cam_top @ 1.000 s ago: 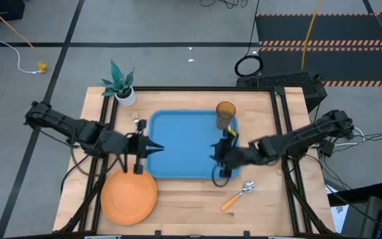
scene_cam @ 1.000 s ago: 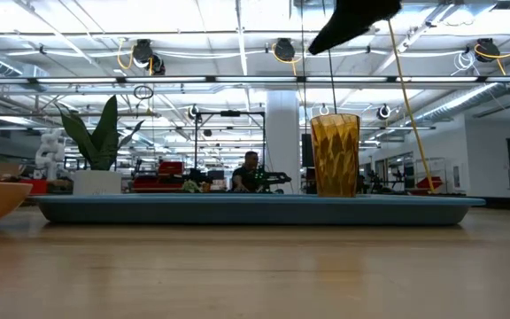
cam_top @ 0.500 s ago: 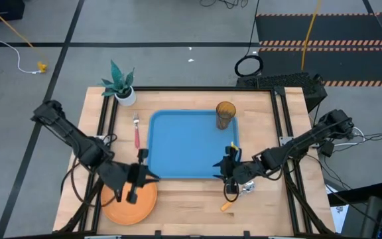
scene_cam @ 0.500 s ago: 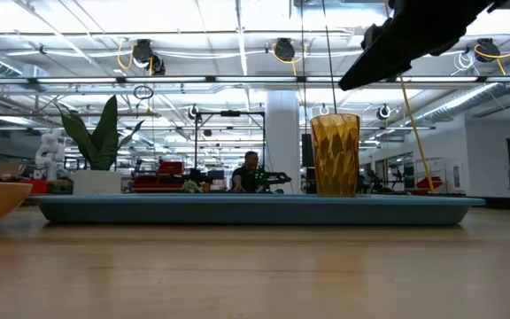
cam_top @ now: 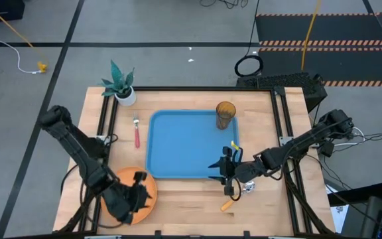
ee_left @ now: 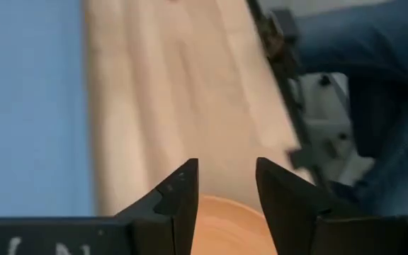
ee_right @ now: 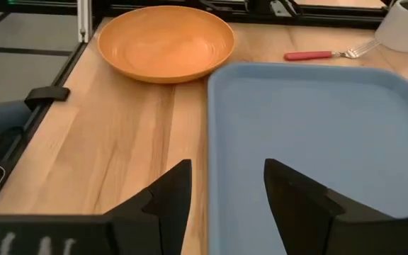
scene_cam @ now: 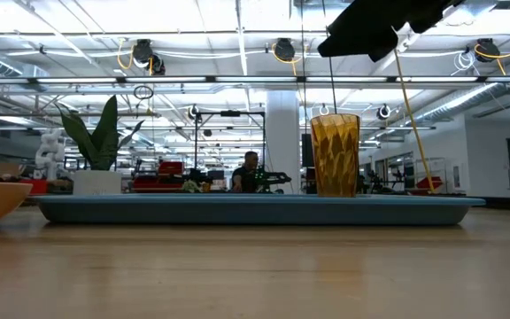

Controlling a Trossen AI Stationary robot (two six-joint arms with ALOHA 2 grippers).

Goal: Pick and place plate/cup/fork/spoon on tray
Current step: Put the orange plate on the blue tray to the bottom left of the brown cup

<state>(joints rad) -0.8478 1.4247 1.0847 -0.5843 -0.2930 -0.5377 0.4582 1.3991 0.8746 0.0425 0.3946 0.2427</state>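
The orange plate [cam_top: 126, 176] lies flat on the table near its near left corner. My left gripper [cam_top: 140, 188] hangs over the plate, open; the plate's rim [ee_left: 225, 225] shows between its fingers. The blue tray [cam_top: 184, 143] lies mid-table with the amber cup [cam_top: 225, 114] standing upright in its far right corner. My right gripper [cam_top: 217, 171] is open and empty over the tray's near right corner [ee_right: 218, 78]. The red-handled fork [cam_top: 136, 133] lies left of the tray. The spoon [cam_top: 229, 204] lies near the tray's near right corner, partly hidden by my right arm.
A white pot with a green plant [cam_top: 121, 86] stands at the far left corner. Black rails run along the table's left and right sides [cam_top: 287, 139]. Bare wood shows between the plate and the spoon [cam_top: 191, 206].
My left gripper has gone from the tray's left edge toward the table's near edge and now hangs over the plate. My right gripper has gone from over the tray's right part toward the near edge, to the tray's near right corner. The tableware has stayed in place.
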